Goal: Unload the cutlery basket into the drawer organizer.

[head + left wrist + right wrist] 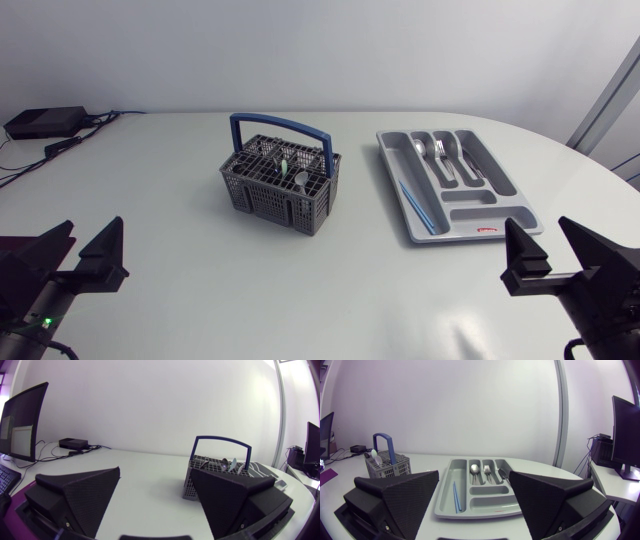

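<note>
At lower left of the head view, the left gripper rests with fingers apart and empty. The cutlery basket is at centre, ahead and right of it and nearer this arm, with its cutlery upright. The drawer organizer lies right of centre, its compartments running away from the right gripper at lower right, likewise spread and empty.

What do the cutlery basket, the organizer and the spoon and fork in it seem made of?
Cutlery basket: matte grey moulded plastic, judging by its lattice walls. Organizer: smooth grey plastic, probably, given its rounded moulded compartments. Spoon and fork: polished metal, likely steel; they glint.
</note>
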### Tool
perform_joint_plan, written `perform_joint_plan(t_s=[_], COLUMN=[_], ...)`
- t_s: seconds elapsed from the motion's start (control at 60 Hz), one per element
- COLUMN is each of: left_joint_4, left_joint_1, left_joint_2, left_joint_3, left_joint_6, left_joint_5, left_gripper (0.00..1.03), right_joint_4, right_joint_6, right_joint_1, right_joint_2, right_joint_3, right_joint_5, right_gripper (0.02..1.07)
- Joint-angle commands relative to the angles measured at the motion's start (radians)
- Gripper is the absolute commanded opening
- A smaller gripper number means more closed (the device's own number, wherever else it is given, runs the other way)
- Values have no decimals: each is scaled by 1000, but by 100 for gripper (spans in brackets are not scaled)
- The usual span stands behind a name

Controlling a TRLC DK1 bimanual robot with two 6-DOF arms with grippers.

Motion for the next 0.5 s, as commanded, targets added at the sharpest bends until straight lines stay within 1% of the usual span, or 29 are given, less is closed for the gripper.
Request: perform_joint_plan(t_s=[0.0,0.483], left_joint_4=[-2,12], left_joint_1=[10,13], left_joint_2=[-7,-11], left_joint_3=[-16,-18], left_joint_6=[-20,-26], left_joint_5=[2,2], left_gripper=[99,99], right_joint_4=[-4,-1], right_joint_6=[24,27], right_joint_1=[9,13], right_joint_2=[-8,-8], right_joint_3=[-19,-19], right_joint_5=[9,9], right_gripper=[103,103])
